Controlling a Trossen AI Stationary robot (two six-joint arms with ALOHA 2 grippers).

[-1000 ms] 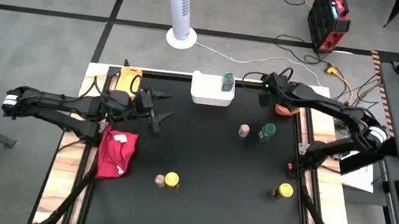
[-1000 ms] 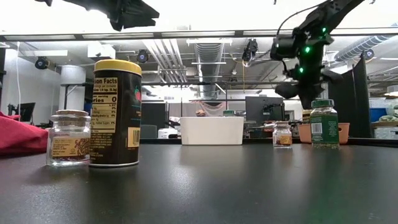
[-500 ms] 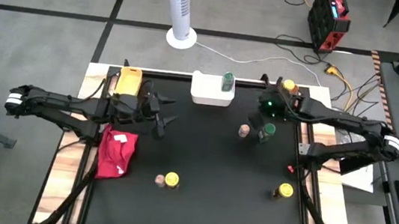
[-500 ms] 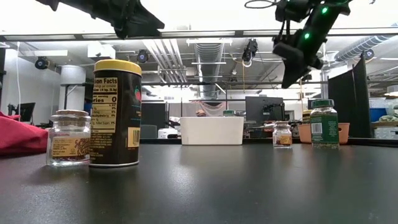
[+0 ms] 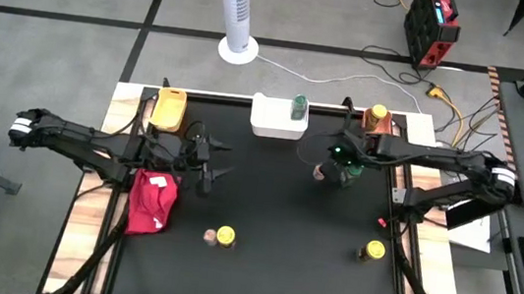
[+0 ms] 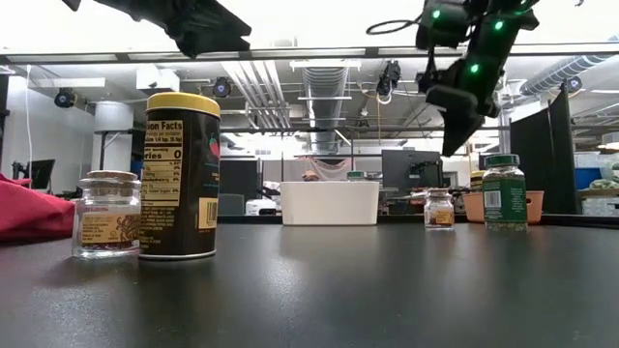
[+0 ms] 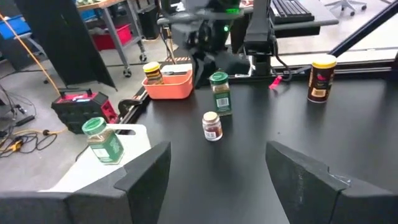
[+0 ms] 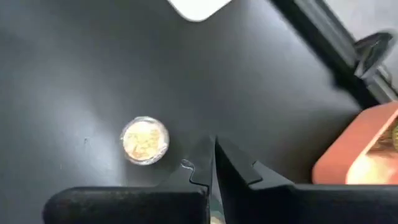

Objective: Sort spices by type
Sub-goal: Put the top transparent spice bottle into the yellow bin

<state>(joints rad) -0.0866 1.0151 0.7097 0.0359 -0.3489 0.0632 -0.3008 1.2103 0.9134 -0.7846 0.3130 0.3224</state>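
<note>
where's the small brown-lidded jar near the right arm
In the high view, the small brown-lidded jar stands right of the mat's centre, beside the green-lidded jar, under the right tool.

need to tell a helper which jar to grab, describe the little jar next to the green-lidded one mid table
Start at the white tray on the mat's far edge, then come toward the near side and right to two jars under the right pincer. It is the short clear jar with a brown lid, beside the taller green-lidded jar.

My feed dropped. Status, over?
Right gripper shut, empty, above the green-lid jar. Left gripper open, waiting left of centre. Brown-lid jar close beside.
</note>
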